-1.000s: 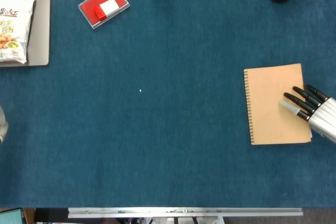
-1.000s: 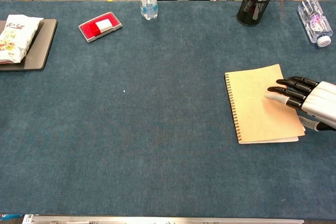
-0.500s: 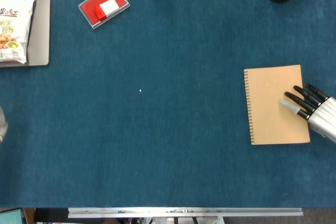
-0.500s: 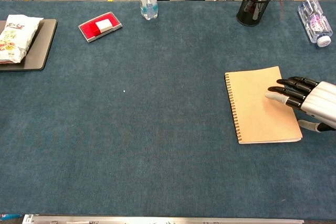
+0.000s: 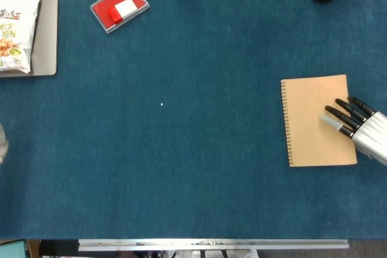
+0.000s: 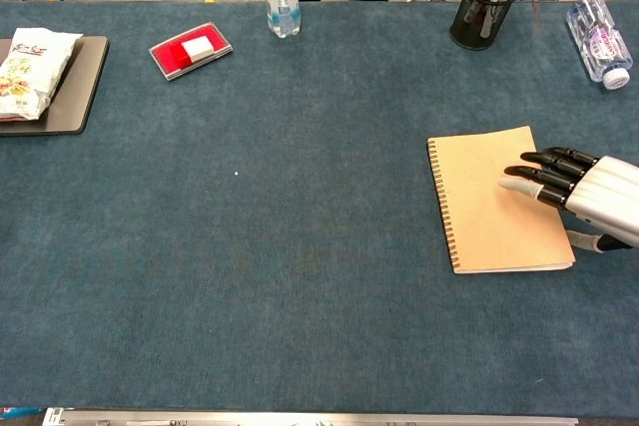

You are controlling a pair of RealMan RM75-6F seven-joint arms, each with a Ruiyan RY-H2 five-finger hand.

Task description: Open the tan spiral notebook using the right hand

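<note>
Your right hand [image 5: 361, 126] lies flat with its fingers [image 5: 340, 116] stretched out and slightly apart, holding nothing, fingertips resting on the right part of the closed tan spiral notebook [image 5: 315, 120]. The notebook lies on the tabletop [image 5: 193, 149] under and left of the hand, spiral binding on its far side from the hand.

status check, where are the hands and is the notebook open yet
Right hand open, fingers lying over notebook's right edge. Tan spiral notebook closed, flat on table. Left hand not in view. Nothing blocking the cover.
</note>
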